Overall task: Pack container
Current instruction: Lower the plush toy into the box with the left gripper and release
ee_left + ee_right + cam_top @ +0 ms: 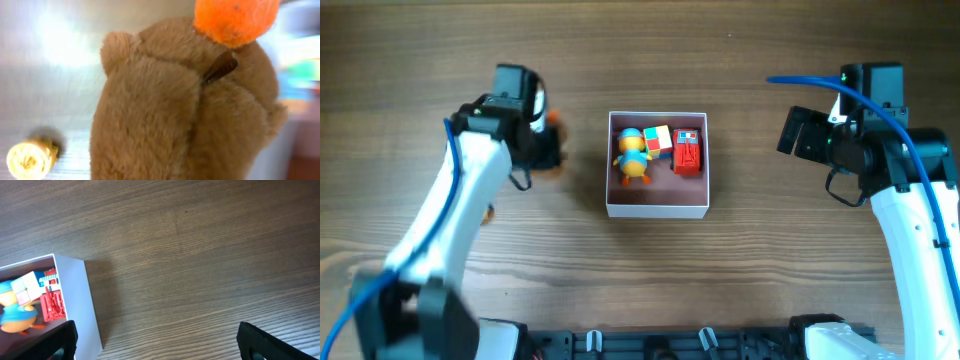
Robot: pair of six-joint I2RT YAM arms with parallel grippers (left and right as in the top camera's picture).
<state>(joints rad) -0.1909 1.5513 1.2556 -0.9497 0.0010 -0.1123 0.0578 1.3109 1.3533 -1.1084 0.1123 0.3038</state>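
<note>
Square shallow container [657, 210], white walls, pink inside, sits mid-table between your arms, with small toys [657, 150] in it. Right gripper [157, 342] jaws spread wide, empty; left gripper [540, 140] closed on a brown furry plush toy [165, 110]. Judge the container light, thin-walled, prone to sliding: pinch one wall at the rim.

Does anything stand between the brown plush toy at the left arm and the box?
Nothing visible does: only bare table lies between the plush toy and the container wall facing it.
</note>
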